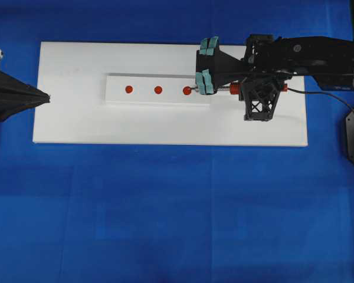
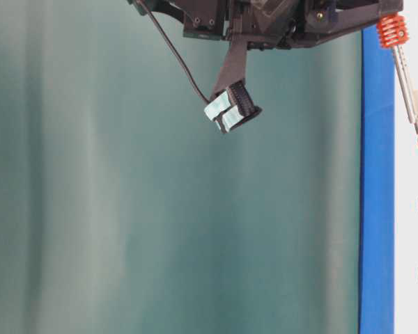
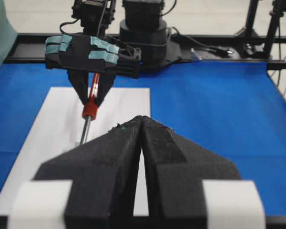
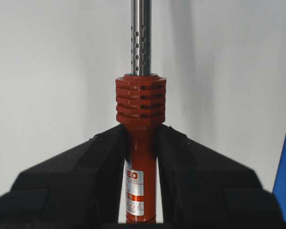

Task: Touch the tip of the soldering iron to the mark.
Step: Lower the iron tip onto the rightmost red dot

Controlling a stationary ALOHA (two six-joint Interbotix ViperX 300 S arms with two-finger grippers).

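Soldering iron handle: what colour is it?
Red-orange; the soldering iron handle shows best in the right wrist view, clamped in the right gripper.

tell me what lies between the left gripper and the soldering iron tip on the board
In the overhead view, two red dots and bare white board lie between the left gripper and the soldering iron tip.

A soldering iron [image 4: 140, 143] shows a glossy red-orange plastic handle, ribbed at the collar, and a polished, perforated metal shaft. The right hand [image 4: 140, 181] has matt black, slightly grainy fingers. A smooth matt white board [image 1: 76, 124] lies on blue cloth [image 1: 165, 218].
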